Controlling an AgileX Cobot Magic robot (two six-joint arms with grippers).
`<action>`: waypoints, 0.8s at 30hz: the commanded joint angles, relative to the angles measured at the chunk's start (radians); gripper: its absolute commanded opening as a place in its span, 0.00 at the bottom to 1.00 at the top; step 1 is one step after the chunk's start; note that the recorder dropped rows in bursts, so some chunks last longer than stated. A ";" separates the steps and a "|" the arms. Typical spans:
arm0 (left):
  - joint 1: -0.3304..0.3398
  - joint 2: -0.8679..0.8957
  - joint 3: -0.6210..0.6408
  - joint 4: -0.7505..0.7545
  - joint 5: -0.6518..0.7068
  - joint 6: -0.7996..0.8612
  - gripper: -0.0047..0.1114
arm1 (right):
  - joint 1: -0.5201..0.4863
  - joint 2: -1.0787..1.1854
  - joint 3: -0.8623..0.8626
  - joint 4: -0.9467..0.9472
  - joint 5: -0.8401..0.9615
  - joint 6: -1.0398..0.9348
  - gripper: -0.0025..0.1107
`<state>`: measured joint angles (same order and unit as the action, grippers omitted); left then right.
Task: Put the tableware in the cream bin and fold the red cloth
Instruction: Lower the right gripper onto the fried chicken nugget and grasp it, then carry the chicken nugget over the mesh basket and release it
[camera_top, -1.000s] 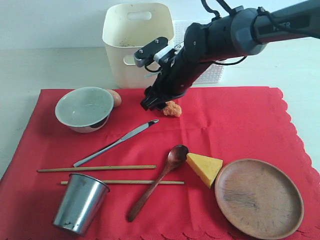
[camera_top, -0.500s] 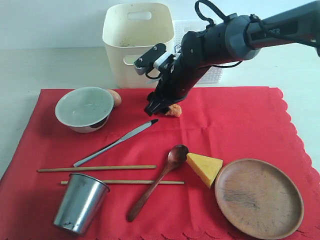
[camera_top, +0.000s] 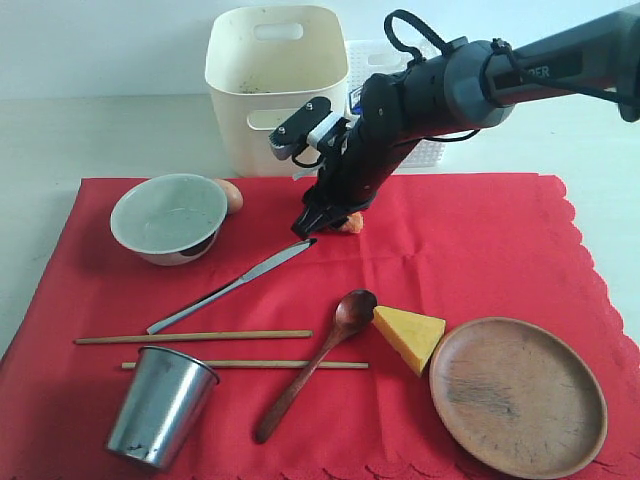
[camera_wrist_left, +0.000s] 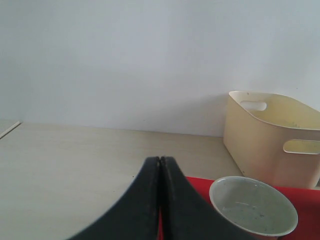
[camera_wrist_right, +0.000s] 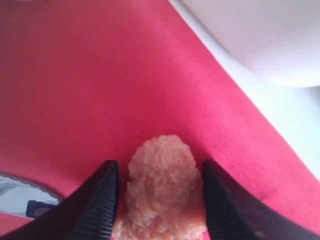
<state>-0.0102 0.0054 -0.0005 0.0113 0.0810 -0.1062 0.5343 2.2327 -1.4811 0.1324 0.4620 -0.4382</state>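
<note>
Your left gripper (camera_wrist_left: 160, 162) sits closed and empty by the bowl (camera_top: 168, 215), while your right gripper (camera_top: 310, 226), before the cream bin (camera_top: 277, 85), has dropped, its jaws closed around an orange food lump (camera_wrist_right: 162, 185) on the red cloth (camera_top: 470, 240), which is not tableware.

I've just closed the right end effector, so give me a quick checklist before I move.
1. Orange food piece between the fingers of the right end effector: ok.
2. Grip closed on it: ok.
3. Table knife apart from the fingers: ok, though close.
4. Red cloth free of the fingertips: cannot tell.
5. Left end effector out of the way: ok, shut, off by the bowl.
</note>
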 joint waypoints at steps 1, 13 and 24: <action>0.000 -0.005 0.001 -0.003 -0.001 -0.004 0.06 | 0.000 0.003 -0.004 -0.013 -0.006 -0.003 0.15; 0.000 -0.005 0.001 -0.003 -0.001 -0.004 0.06 | 0.000 -0.016 -0.004 -0.011 0.000 0.041 0.02; 0.000 -0.005 0.001 -0.003 -0.001 -0.002 0.06 | 0.000 -0.136 -0.004 -0.009 0.020 0.092 0.02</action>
<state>-0.0102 0.0054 -0.0005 0.0113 0.0810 -0.1062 0.5343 2.1407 -1.4811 0.1285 0.4821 -0.3693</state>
